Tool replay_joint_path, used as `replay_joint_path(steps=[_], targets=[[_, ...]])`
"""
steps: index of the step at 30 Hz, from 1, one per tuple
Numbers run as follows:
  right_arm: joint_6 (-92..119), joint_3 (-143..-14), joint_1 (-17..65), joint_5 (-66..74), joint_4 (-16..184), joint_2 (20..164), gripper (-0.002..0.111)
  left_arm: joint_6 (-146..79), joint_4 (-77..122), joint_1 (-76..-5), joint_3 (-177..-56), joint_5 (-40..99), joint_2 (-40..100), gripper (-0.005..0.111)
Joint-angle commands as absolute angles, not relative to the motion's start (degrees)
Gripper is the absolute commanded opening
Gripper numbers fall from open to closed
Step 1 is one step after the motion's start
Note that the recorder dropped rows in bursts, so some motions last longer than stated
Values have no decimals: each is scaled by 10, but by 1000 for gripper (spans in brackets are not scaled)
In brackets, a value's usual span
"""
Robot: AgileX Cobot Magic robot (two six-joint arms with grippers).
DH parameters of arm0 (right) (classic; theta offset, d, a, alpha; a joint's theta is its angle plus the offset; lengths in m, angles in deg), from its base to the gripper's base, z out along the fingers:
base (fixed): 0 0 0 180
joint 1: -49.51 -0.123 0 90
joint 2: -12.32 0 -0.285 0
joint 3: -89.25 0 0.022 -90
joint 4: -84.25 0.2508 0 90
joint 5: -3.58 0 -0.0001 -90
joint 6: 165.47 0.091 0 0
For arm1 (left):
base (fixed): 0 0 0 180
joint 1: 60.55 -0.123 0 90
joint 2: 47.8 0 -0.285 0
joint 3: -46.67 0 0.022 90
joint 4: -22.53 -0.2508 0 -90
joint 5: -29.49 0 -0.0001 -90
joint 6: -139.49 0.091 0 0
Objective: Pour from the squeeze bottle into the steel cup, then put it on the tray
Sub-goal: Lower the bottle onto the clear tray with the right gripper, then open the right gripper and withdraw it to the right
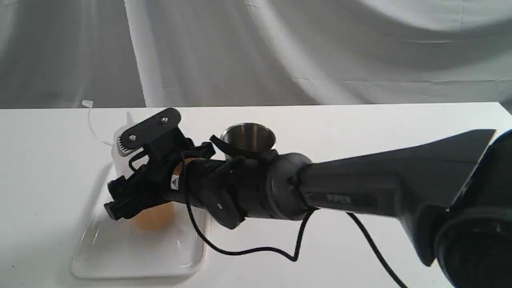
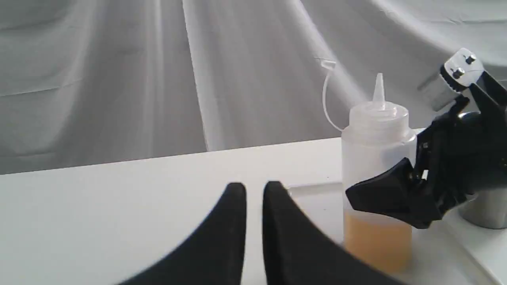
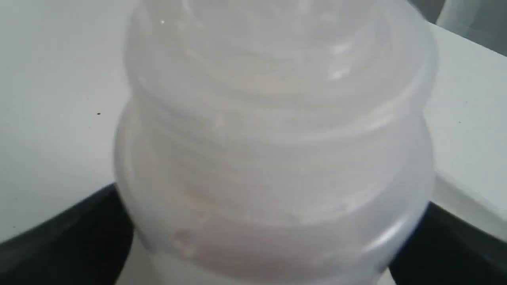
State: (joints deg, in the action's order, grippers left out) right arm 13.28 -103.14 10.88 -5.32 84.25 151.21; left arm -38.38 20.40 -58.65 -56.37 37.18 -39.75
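Now the right hand (image 1: 116,178) reaches across to the left side of the counter (image 1: 360,120) and is open around the bottle (image 2: 376,150), a finger on either side. The bottle stands upright on the tray (image 1: 132,256), amber liquid low in it, nozzle up and the cap strap arching off to the left. Beyond the arm, just right of the tray, stands the cup (image 1: 248,138), while the left hand (image 2: 254,198) is clenched almost together on nothing.
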Motion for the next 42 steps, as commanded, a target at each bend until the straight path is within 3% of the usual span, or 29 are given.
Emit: replay_joint_path(steps=[1,13,22,32,36,42], targets=[[127,-1033,107,-56,843,1492,85,-385,202,-583,-561,371,-400,8],[107,-1033,108,-28,843,1382,85,-386,202,-583,-561,371,-400,8],[107,-1026,108,99,806,1253,84,-386,202,-583,-561,371,-400,8],[107,-813,108,67,787,1043,75,-385,202,-583,-561,371,-400,8],[90,-720,108,41,760,947,67,-385,202,-583,-561,371,-400,8],[41,-591,108,-20,760,819,42,-387,202,-583,-561,371,-400,8]])
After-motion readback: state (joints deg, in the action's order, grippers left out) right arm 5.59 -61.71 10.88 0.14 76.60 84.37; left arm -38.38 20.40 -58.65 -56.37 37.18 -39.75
